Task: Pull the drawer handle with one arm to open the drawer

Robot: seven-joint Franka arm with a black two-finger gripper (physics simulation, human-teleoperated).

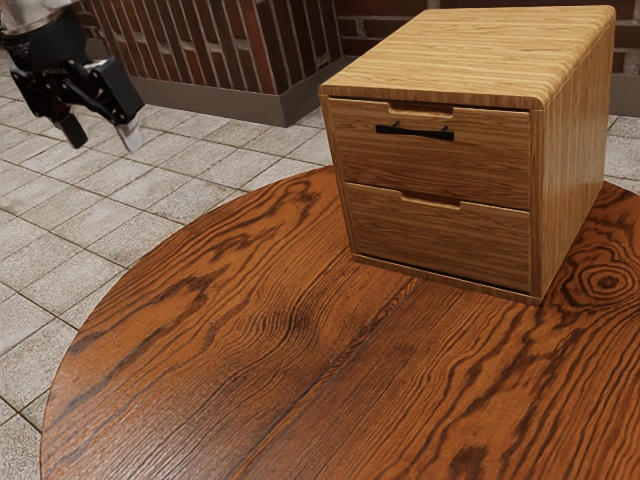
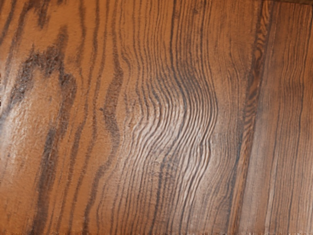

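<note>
While the gripper [image 1: 100,132] hung at the exterior view's upper left, seen against the tiled floor [image 1: 90,200], its two fingers stood spread apart with nothing between them. It was well apart from the cabinet [image 1: 480,50], which sat on the round wooden table [image 1: 300,380] toward the exterior view's right. The cabinet was of pale striped wood and had two drawers, one above the other. The upper drawer [image 1: 430,160] carried a thin black drawer handle [image 1: 415,131], a flat horizontal bar near the top of its front, just under a shallow notch in the top edge. That drawer lay shut, its front flush with the cabinet's face. The lower drawer [image 1: 440,235] was shut as well and showed a notch at its top edge. A brick wall [image 1: 200,40] stood behind the floor. From the wrist view, dark wavy grain of the table [image 2: 161,127] lay beneath the hand.
</note>
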